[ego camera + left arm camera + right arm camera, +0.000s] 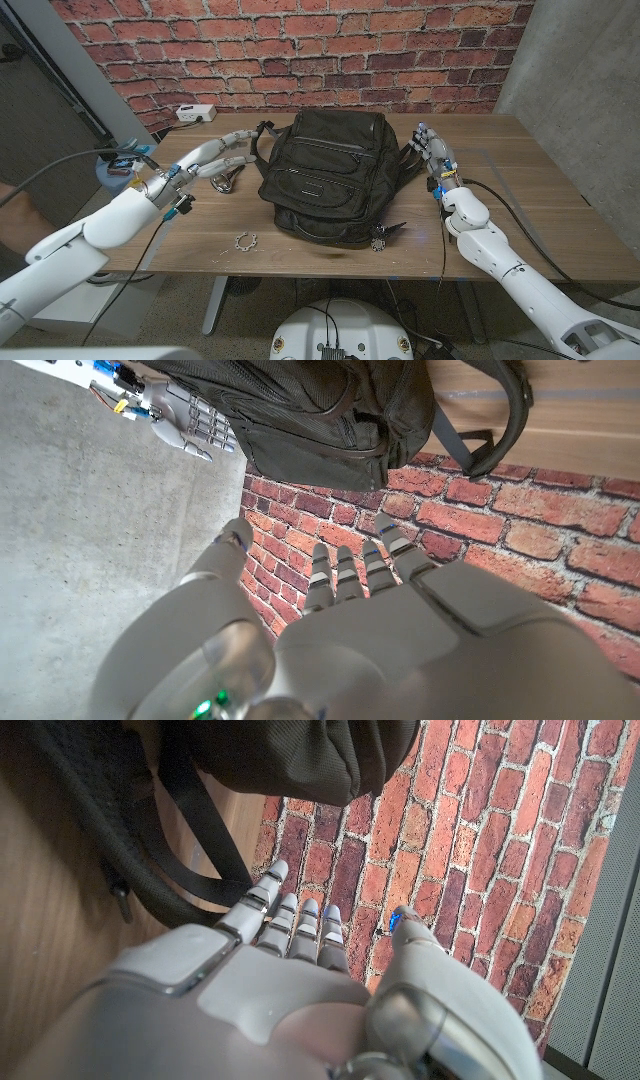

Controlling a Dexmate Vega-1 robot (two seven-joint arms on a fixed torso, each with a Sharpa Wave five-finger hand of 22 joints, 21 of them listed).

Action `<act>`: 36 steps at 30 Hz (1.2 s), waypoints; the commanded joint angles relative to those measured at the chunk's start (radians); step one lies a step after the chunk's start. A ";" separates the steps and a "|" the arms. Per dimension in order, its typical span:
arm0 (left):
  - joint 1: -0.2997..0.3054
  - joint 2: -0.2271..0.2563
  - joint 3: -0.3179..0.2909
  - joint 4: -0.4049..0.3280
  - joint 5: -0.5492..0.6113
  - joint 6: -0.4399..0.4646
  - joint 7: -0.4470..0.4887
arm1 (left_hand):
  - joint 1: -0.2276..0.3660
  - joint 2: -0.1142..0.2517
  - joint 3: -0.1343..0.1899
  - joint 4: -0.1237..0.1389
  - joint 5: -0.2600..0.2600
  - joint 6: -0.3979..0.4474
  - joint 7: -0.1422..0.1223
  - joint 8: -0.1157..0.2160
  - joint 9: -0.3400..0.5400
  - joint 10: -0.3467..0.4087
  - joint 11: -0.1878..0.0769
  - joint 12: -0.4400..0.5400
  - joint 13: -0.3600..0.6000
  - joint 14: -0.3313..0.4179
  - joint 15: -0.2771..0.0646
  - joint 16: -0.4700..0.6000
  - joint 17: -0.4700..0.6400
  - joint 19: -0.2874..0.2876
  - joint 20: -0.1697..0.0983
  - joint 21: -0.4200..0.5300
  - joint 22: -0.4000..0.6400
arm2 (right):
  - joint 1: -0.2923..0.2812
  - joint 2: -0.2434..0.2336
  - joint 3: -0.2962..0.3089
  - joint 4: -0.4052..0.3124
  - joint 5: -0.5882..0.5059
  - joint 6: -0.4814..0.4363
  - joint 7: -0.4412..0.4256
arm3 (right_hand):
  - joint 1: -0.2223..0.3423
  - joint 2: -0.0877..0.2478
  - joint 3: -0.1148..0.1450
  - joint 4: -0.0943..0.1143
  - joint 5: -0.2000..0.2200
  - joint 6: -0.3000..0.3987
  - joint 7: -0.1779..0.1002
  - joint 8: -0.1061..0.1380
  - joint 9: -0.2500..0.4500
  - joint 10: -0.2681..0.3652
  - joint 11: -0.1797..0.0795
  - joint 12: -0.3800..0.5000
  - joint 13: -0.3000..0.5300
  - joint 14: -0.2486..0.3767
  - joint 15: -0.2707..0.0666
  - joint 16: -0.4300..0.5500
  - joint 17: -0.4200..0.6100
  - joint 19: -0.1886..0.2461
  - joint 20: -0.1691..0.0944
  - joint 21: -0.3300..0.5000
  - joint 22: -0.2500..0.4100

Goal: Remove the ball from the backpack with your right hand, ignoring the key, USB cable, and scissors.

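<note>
Head view: backpack (328,178) bears a small, unreadable label.

backpack (325,180) closed at table centre, bare wood (520,200) beside right hand (437,158)

Backpack (322,175): black. Desk (530,215): brown wood grain. Rear wall (300,50): red brick pattern. Hands: left hand (205,160) and right hand (437,158) silver-grey, arms white.
</note>
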 commanded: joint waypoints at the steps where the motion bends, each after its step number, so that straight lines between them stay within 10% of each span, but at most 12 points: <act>1: 0.006 -0.038 -0.056 -0.011 0.204 -0.047 0.014 | 0.010 -0.006 -0.005 -0.003 0.004 0.003 0.006 0.000 0.005 0.008 0.002 0.006 0.004 -0.001 0.002 0.003 0.003 0.004 0.009 -0.003 0.002 | -0.021 0.021 0.014 0.006 0.024 0.042 0.006 | 0.008 -0.001 0.005 -0.005 -0.002 0.006 0.004 0.005 0.002 0.004 0.011 0.004 0.004 0.008 0.001 0.005 -0.001 0.013 -0.018 0.005 0.003; 36: -0.004 -0.036 -0.108 -0.003 0.534 -0.122 0.055 | 0.056 -0.060 -0.031 0.012 -0.008 -0.058 -0.034 -0.017 0.013 -0.021 -0.026 0.000 0.025 -0.028 -0.008 -0.003 0.007 -0.005 -0.003 -0.025 0.006 | -0.029 0.034 0.030 -0.025 0.064 0.003 -0.022 | 0.011 0.001 0.008 -0.009 -0.001 0.010 0.011 0.004 0.002 0.009 0.017 0.006 0.005 0.011 0.002 0.010 -0.001 0.017 -0.020 0.006 0.003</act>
